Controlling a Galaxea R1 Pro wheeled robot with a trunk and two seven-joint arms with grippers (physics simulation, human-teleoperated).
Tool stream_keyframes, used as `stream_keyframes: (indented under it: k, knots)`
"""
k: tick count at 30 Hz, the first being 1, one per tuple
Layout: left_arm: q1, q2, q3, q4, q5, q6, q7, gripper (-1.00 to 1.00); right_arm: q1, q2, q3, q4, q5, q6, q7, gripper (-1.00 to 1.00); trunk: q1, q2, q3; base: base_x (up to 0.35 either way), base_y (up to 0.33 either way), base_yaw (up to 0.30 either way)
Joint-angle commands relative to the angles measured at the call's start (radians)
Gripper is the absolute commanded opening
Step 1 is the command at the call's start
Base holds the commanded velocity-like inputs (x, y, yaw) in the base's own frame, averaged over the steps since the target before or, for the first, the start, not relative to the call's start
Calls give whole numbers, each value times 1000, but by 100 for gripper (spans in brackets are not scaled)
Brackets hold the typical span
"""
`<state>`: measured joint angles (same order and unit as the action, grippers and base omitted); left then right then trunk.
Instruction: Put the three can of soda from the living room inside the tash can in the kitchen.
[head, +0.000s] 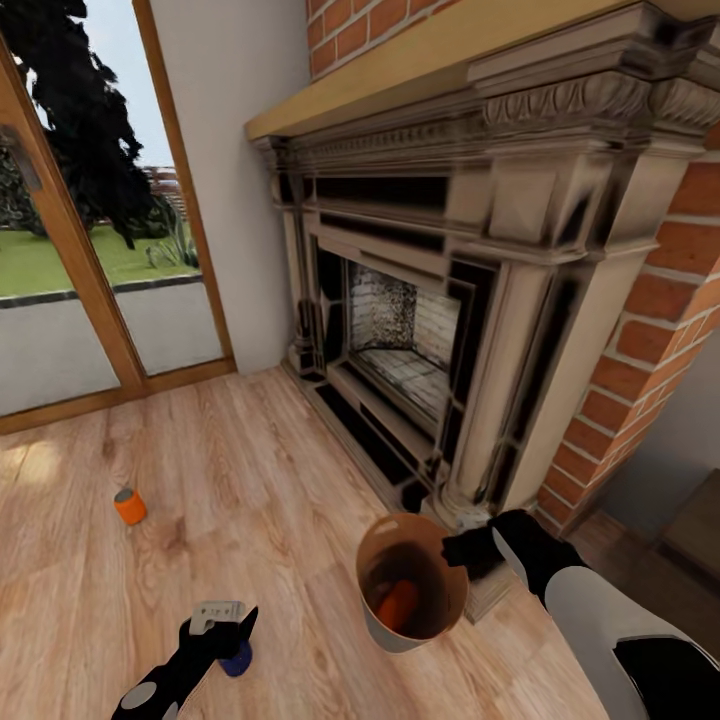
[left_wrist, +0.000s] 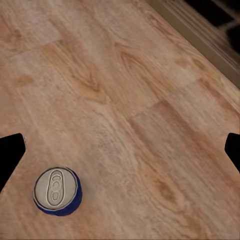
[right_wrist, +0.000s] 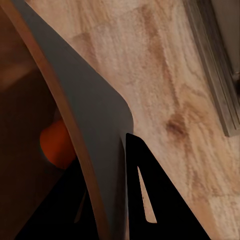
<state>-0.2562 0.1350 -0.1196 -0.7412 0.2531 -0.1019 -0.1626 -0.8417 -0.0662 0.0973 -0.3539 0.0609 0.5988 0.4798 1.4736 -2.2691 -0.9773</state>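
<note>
On the wood floor (head: 250, 470) before the fireplace (head: 450, 330):
Trash can (head: 372, 610): a round tapered bin near the right side, pale grey outside, glossy brown inside and on the rim, tilted toward the camera.
Bin contents: one orange soda can (head: 398, 604) lying slanted inside; it also shows as an orange patch (right_wrist: 57, 145) in the right wrist view.
Right gripper (head: 470, 553): pinching the bin's far-right rim, one black finger inside the wall (right_wrist: 95, 130) and one outside.
Blue soda can (head: 237, 659): upright on the floor at near left, dark blue with a grey top and pull tab (left_wrist: 56, 191).
Left gripper (head: 222, 630): over the blue can, its fingers spread wide at either edge of the left wrist view, the can apart from both and closer to one finger (left_wrist: 11, 155).
Second orange soda can (head: 130, 506): alone on the floor at far left, upright, grey top, well apart from the bin.
Writing: no brand legible on any can.
Background: a glass door (head: 90, 220) at far left, red brick (head: 650, 330) at right.
</note>
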Motion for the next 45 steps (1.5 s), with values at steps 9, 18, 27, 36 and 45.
stream_keyframes:
  k: [9, 18, 27, 36, 45]
  knots:
    - [0, 0, 0, 0, 0, -1, 0, 100, 0, 0, -5, 0, -21, 4, 6, -100, 0, 0, 0, 258, 234, 0]
    - [0, 0, 0, 0, 0, -1, 1, 100, 0, 0, -5, 0, -21, 4, 6, -100, 0, 0, 0, 265, 191, 0]
    - [0, -1, -10, 1, -1, -1, 3, 100, 0, 1, -5, 0, -21, 3, 5, -100, 0, 0, 0, 90, 13, 0]
    - [0, 0, -11, 7, 0, 2, 2, 100, 0, 2, -5, 1, -22, 3, 5, -100, 0, 0, 0, 210, 1, 0]
    - [0, 0, -12, 10, 0, 2, 1, 100, 0, 8, -5, 1, -21, 1, 3, -100, 0, 0, 0, 26, 0, 0]
